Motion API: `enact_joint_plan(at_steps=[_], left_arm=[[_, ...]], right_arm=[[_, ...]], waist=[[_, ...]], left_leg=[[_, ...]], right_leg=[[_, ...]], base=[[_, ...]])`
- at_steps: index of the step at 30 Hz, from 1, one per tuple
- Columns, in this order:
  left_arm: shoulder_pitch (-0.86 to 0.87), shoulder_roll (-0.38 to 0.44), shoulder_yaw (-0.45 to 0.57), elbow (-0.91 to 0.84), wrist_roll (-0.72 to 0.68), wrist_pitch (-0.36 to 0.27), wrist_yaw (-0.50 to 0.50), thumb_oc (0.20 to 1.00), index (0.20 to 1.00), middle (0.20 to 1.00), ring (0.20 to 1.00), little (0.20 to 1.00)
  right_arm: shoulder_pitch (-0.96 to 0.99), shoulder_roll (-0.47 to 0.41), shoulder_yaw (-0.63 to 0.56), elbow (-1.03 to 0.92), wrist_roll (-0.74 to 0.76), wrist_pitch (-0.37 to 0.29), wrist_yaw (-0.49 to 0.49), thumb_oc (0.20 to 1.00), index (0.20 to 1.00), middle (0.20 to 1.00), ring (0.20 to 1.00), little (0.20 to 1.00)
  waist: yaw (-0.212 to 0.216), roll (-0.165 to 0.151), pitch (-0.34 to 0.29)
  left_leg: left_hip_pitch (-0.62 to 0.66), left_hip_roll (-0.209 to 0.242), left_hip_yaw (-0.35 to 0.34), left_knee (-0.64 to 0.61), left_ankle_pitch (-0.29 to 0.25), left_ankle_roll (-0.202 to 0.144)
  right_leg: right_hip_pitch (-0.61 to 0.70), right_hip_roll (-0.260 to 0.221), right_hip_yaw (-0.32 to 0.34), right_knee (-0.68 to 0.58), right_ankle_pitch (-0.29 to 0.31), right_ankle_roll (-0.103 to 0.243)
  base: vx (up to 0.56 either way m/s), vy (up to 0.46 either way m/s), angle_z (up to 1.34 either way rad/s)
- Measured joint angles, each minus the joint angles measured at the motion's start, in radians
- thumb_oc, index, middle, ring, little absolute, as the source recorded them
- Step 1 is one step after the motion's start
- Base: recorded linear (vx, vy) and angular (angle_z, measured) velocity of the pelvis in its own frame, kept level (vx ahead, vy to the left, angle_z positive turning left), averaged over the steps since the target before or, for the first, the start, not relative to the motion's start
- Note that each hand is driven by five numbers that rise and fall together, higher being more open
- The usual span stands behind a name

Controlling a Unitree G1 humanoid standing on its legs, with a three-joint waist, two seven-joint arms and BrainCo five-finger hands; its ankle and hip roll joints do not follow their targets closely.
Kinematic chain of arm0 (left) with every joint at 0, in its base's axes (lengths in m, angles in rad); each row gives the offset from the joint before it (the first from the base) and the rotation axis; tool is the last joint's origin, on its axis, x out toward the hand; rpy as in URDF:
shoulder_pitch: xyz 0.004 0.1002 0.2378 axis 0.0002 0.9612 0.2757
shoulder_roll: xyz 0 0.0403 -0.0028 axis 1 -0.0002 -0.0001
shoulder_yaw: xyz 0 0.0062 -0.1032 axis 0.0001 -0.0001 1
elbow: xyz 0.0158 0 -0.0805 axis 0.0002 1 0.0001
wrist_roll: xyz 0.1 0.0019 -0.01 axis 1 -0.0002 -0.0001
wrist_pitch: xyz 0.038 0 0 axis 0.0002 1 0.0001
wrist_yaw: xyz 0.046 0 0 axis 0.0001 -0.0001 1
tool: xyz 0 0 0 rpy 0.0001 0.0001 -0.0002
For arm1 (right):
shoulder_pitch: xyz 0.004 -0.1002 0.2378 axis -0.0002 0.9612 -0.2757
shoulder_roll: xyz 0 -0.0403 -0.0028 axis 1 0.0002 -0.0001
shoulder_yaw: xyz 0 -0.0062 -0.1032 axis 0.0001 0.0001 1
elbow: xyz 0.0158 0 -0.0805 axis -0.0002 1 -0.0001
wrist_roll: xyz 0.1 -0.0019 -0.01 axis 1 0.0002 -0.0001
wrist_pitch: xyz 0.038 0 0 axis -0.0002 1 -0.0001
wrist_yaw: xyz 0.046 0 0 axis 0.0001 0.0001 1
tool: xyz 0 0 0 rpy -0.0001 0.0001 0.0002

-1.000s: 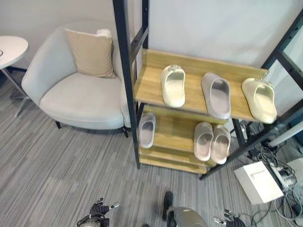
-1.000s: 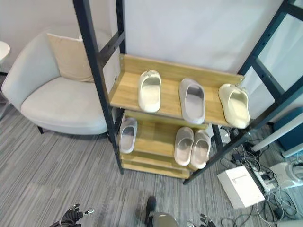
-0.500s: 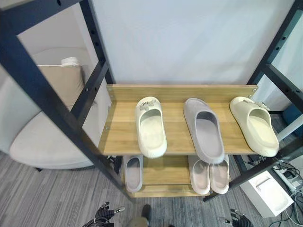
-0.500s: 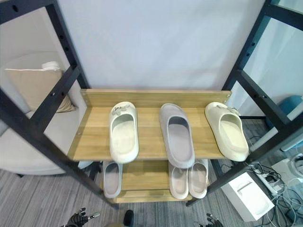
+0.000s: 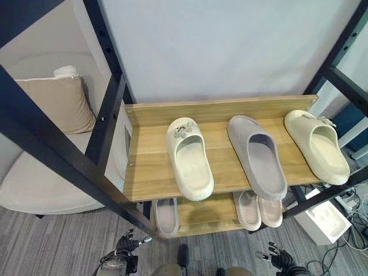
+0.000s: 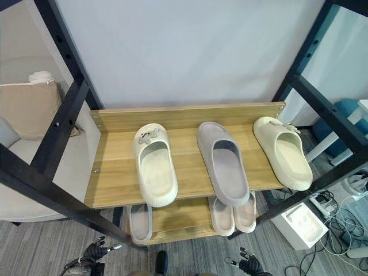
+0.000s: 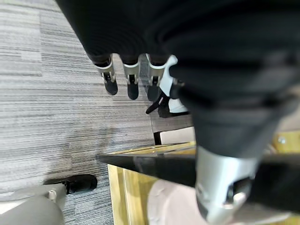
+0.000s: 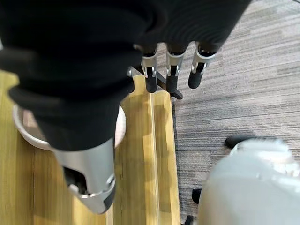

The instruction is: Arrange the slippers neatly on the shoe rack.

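Three slippers lie on the wooden upper shelf (image 5: 149, 172) of the shoe rack: a cream one (image 5: 190, 159) to the left, a grey one (image 5: 258, 156) in the middle, and a cream one (image 5: 318, 147) at the right end. On the lower shelf lie a single grey slipper (image 5: 167, 217) and a pinkish pair (image 5: 258, 210) side by side. My left hand (image 5: 124, 251) hangs low over the carpet in front of the rack, fingers (image 7: 131, 80) straight and empty. My right hand (image 5: 281, 259) hangs low on the right, fingers (image 8: 170, 71) relaxed, holding nothing.
Black metal uprights (image 5: 63, 161) of the rack cross the left and right of the scene. A pale armchair (image 5: 34, 178) with a beige cushion (image 5: 54, 103) stands left of the rack. A white box (image 5: 324, 221) and cables lie on the floor at the right.
The camera has moved closer and shifted, so the rack now sits nearer and lower in the picture. Slippers keep their places. Both hands stay low and empty.
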Motion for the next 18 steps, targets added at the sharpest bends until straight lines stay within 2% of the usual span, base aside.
enact_joint_plan(at_steps=[2,3,4,7,8,9,10,11,12,13,14,15,16,18], left_arm=[[0.011,0.009,0.009,0.001,-0.012,0.0,0.0,1.0,1.0,1.0,1.0,1.0],[0.029,-0.001,0.007,0.0,-0.023,0.003,0.0,1.0,1.0,1.0,1.0,1.0],[0.043,-0.007,0.007,-0.013,-0.029,0.001,-0.002,1.0,1.0,1.0,1.0,1.0],[0.044,-0.011,-0.004,-0.015,-0.029,0.001,-0.001,1.0,1.0,1.0,1.0,1.0],[0.027,-0.016,-0.008,0.005,-0.029,0.002,-0.002,1.0,1.0,1.0,1.0,1.0],[0.024,-0.014,-0.011,0.021,-0.029,0.006,-0.002,1.0,1.0,1.0,1.0,1.0],[0.029,-0.006,-0.01,0.039,-0.029,0.011,-0.003,1.0,1.0,1.0,1.0,1.0],[0.029,-0.001,-0.008,0.047,-0.029,0.014,-0.003,1.0,1.0,1.0,1.0,1.0],[0.025,-0.005,-0.005,0.042,-0.029,0.012,-0.003,1.0,1.0,1.0,1.0,1.0],[0.023,-0.012,-0.005,0.037,-0.029,0.011,-0.004,1.0,1.0,1.0,1.0,1.0],[0.024,-0.03,-0.005,0.024,-0.029,0.011,-0.006,1.0,1.0,1.0,1.0,1.0],[0.02,-0.043,-0.005,0.018,-0.028,0.01,-0.012,1.0,1.0,1.0,1.0,1.0],[0.017,-0.045,-0.005,0.011,-0.028,0.009,-0.012,1.0,1.0,1.0,1.0,1.0],[0.019,-0.042,-0.005,0.006,-0.028,0.008,-0.012,1.0,1.0,1.0,1.0,1.0]], right_arm=[[-0.003,0.002,0.003,-0.002,0.0,0.0,0.001,1.0,1.0,1.0,1.0,1.0],[-0.003,-0.008,0.003,-0.001,0.0,0.002,0.0,1.0,1.0,1.0,1.0,1.0],[0.01,-0.014,0.004,-0.006,0.0,0.001,0.001,1.0,1.0,1.0,1.0,1.0],[0.02,-0.025,0.042,0.01,0.0,0.002,0.004,1.0,1.0,1.0,1.0,1.0],[0.015,-0.035,0.039,0.011,0.0,0.005,0.002,1.0,1.0,1.0,1.0,1.0],[0.007,-0.04,0.04,0.011,0.0,0.011,0.002,1.0,1.0,1.0,1.0,1.0],[-0.002,-0.038,0.039,0.005,0.0,0.014,0.002,1.0,1.0,1.0,1.0,1.0],[-0.001,-0.044,0.033,-0.016,0.0,0.015,0.002,1.0,1.0,1.0,1.0,1.0],[0.001,-0.061,0.027,-0.033,0.0,0.014,0.001,1.0,1.0,1.0,1.0,1.0],[-0.003,-0.072,0.026,-0.028,-0.001,0.017,0.0,1.0,1.0,1.0,1.0,1.0],[-0.004,-0.085,0.004,-0.026,-0.001,0.02,-0.001,1.0,1.0,1.0,1.0,1.0],[-0.011,-0.089,-0.002,-0.029,-0.001,0.021,-0.001,1.0,1.0,1.0,1.0,1.0],[-0.012,-0.087,-0.001,-0.031,-0.001,0.021,0.001,1.0,1.0,1.0,1.0,1.0],[-0.012,-0.079,0.0,-0.035,-0.001,0.02,0.003,1.0,1.0,1.0,1.0,1.0]], waist=[[0.015,-0.025,-0.014],[0.019,-0.002,-0.02],[0.018,0.005,-0.024],[0.025,0.028,-0.027],[0.024,0.019,-0.017],[0.029,-0.014,-0.012],[0.03,-0.065,-0.018],[0.02,-0.106,-0.027],[0.009,-0.104,-0.032],[-0.007,-0.086,-0.031],[-0.027,-0.035,-0.045],[-0.033,0.013,-0.043],[-0.03,0.027,-0.037],[-0.028,0.031,-0.039]], left_leg=[[-0.023,0.003,0.003,0.004,0.02,-0.028],[-0.034,0.03,-0.02,0.004,0.04,-0.055],[-0.046,0.054,-0.032,0.004,0.047,-0.068],[-0.098,0.134,-0.133,0.005,0.136,-0.172],[-0.144,0.156,-0.16,0.011,0.231,-0.234],[-0.158,0.132,-0.156,0.069,0.213,-0.243],[-0.167,0.079,-0.128,0.178,0.104,-0.191],[-0.153,0.025,-0.106,0.239,0.002,-0.161],[-0.109,0.015,-0.105,0.233,-0.046,-0.137],[-0.052,0.025,-0.104,0.194,-0.064,-0.124],[0.065,0.052,-0.106,0.061,-0.073,-0.111],[0.12,0.065,-0.101,-0.001,-0.08,-0.094],[0.121,0.073,-0.102,-0.001,-0.096,-0.078],[0.114,0.065,-0.1,0.004,-0.107,-0.074]], right_leg=[[0.037,-0.01,-0.01,-0.127,-0.015,0.021],[0.061,0.019,-0.038,-0.189,0.019,0.02],[0.072,0.049,-0.048,-0.224,0.038,0.007],[0.059,0.151,-0.116,-0.226,0.068,-0.077],[0.018,0.179,-0.163,-0.186,0.055,-0.135],[0.006,0.152,-0.174,-0.183,0.075,-0.165],[-0.002,0.109,-0.164,-0.198,0.102,-0.155],[0.002,0.069,-0.16,-0.233,0.13,-0.145],[0.013,0.061,-0.162,-0.265,0.152,-0.131],[0.015,0.072,-0.164,-0.277,0.16,-0.122],[0.016,0.109,-0.168,-0.3,0.168,-0.102],[0.014,0.13,-0.173,-0.306,0.185,-0.098],[0.012,0.136,-0.171,-0.31,0.194,-0.091],[0.01,0.129,-0.168,-0.322,0.207,-0.082]], base=[[-0.13,-0.24,-0.03],[-0.18,-0.286,0.17],[-0.2,-0.246,0.42],[-0.24,-0.172,0.75],[-0.21,-0.102,0.59],[-0.17,-0.068,0.31],[0.0,0.0,0.0],[0.02,0.028,0.08],[0.07,0.044,0.21],[0.09,0.057,0.25],[0.12,0.084,0.2],[0.1,0.087,0.08],[0.07,0.076,-0.05],[0.04,0.055,-0.08]])
